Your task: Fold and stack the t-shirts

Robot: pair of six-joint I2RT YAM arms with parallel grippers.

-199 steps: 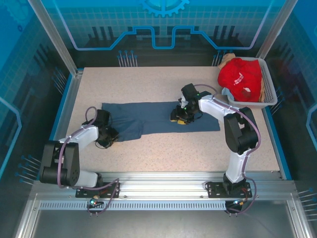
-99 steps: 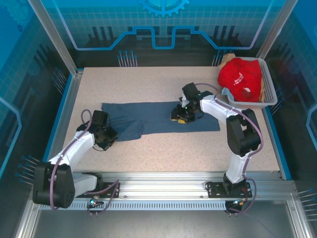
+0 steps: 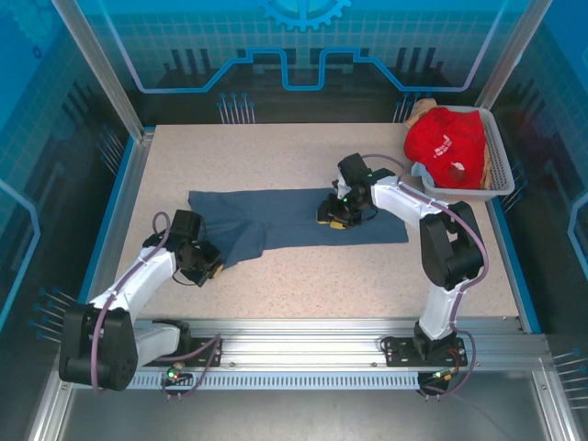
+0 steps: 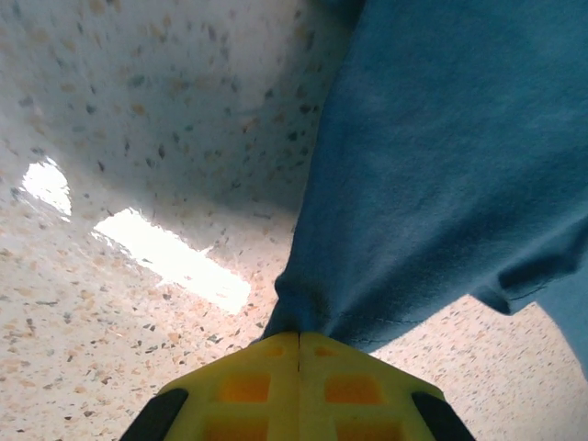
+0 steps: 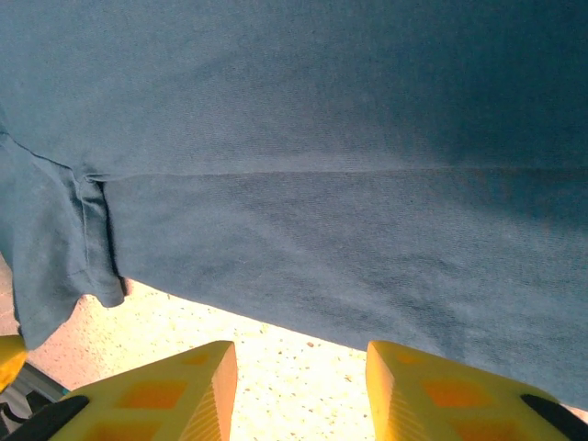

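The slate-blue t-shirt (image 3: 294, 219) lies stretched out across mid-table, not yet folded into a packet. The left gripper (image 4: 299, 354) is pinched closed on its near-left edge, and the right gripper (image 5: 299, 360) sits fingers apart and empty over the near hem. The red t-shirt (image 3: 446, 142) is heaped in the basket (image 3: 503, 175) at far right — most of the job looks undone.

One basket (image 3: 501, 161) held one red t-shirt (image 3: 446, 147), one tan cloth (image 3: 418, 108) and one light-blue cloth (image 3: 424, 173). Left of it were one slate-blue t-shirt (image 3: 294, 216) and two grippers: left gripper (image 3: 209, 266), right gripper (image 3: 333, 220).
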